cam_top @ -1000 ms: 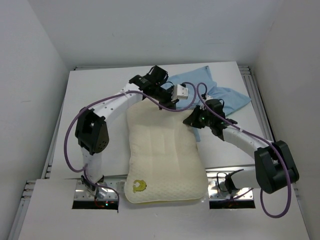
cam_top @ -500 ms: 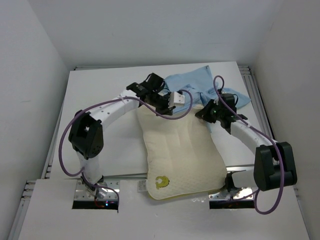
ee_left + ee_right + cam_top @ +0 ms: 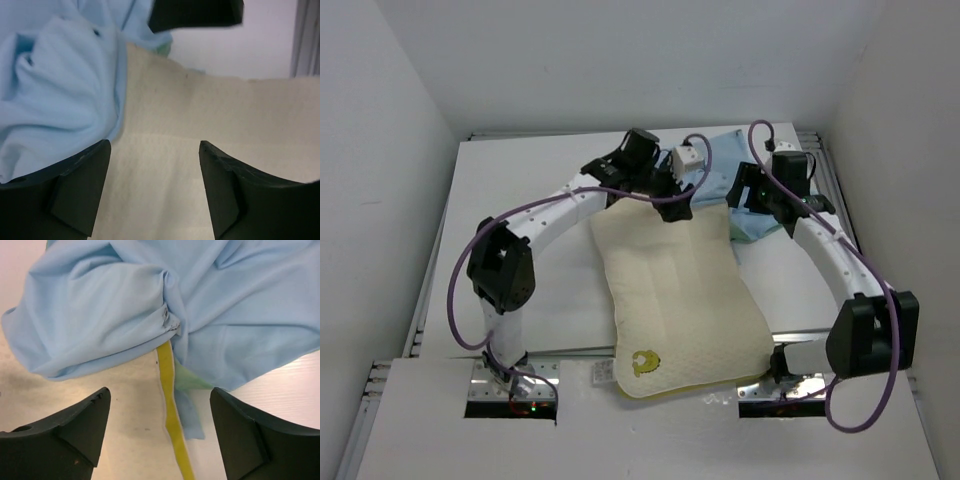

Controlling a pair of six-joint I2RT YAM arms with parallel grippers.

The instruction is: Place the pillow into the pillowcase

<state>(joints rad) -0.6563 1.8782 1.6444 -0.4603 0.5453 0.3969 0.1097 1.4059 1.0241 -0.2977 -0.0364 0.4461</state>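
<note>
We see a white table [image 3: 520,170] boxed in by plain white walls [image 3: 620,60]. The cream pillow [image 3: 680,290] lies slantwise on it, its far edge under the bunched light-blue pillowcase [image 3: 720,178]. The left gripper [image 3: 152,147] and right gripper [image 3: 160,392] hover there, both spread, pinching nothing.

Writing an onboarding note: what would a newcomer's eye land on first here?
The big cream pillow fills the middle of the top view, with a yellow-green mark near its near corner. At its far end the light blue pillowcase is bunched over the pillow's edge. Both claws hang open there: left claw over the pillow, right claw over its yellow seam.
</note>
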